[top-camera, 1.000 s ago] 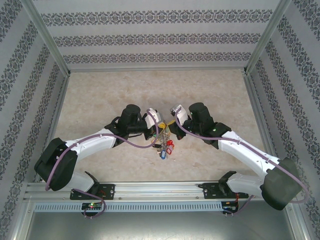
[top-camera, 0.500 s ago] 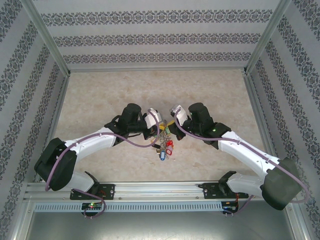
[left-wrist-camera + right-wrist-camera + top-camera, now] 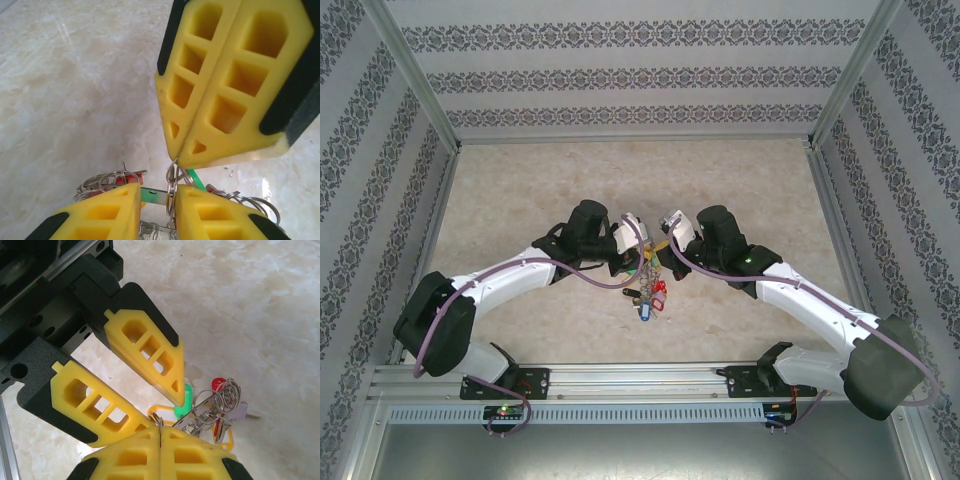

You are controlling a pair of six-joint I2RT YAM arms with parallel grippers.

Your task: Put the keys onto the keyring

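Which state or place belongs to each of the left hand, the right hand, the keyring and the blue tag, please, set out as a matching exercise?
1 left hand
2 right hand
3 keyring
4 blue tag

A pinched at fingertips
B fingers apart
C lowest in the top view
D fingers shut

Pairs: 1-B, 2-D, 3-A, 4-C

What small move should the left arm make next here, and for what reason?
Probably draw the left gripper back a little. Its fingers stand apart, with a green-tagged key and the keyring in the gap, while the shut right gripper pinches that ring at its tip. Backing off would show whether the key hangs on.
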